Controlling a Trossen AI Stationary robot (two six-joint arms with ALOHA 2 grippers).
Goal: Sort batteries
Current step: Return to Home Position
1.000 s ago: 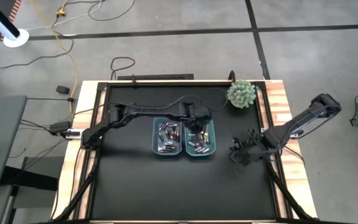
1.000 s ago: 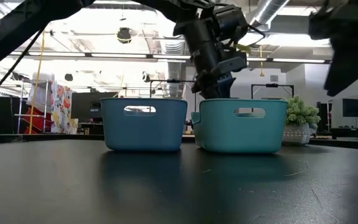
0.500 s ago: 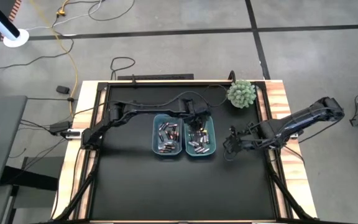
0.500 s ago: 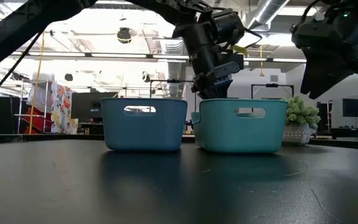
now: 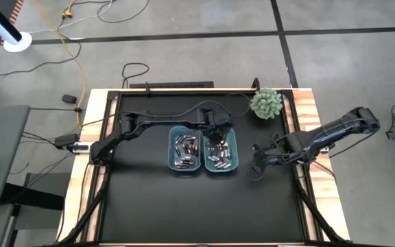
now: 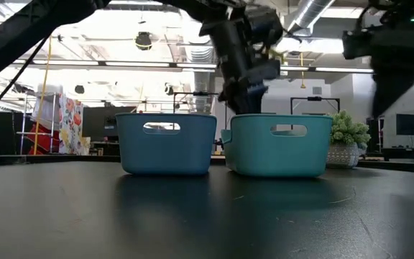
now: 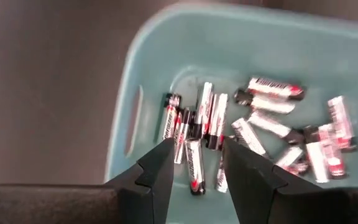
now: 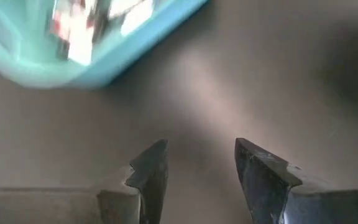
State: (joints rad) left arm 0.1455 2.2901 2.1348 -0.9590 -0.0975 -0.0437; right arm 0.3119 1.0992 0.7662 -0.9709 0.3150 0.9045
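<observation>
Two bins stand side by side at mid-table: a blue bin (image 5: 170, 147) on the left and a teal bin (image 5: 236, 152) on the right. Several batteries lie on the floor of each, in the blue bin (image 5: 184, 151) and in the teal bin (image 5: 219, 155). My left gripper (image 7: 196, 155) is open and empty above the far end of the teal bin (image 7: 129, 112), over its batteries (image 7: 253, 124). My right gripper (image 8: 197, 168) is open and empty over the bare black mat, just right of the teal bin (image 8: 36, 68); it also shows in the high view (image 5: 258, 162).
A small potted plant (image 5: 265, 103) stands at the table's far right corner. The black mat (image 5: 184, 206) in front of the bins is bare. The table has wooden side rails (image 5: 317, 137). In the low view the bins (image 6: 166, 144) stand upright with handle slots.
My right gripper has swung from nearer the table's right edge toward the teal bin, its arm stretching out flatter over the table. My left gripper has risen a little above the teal bin. The bins have stayed in place.
</observation>
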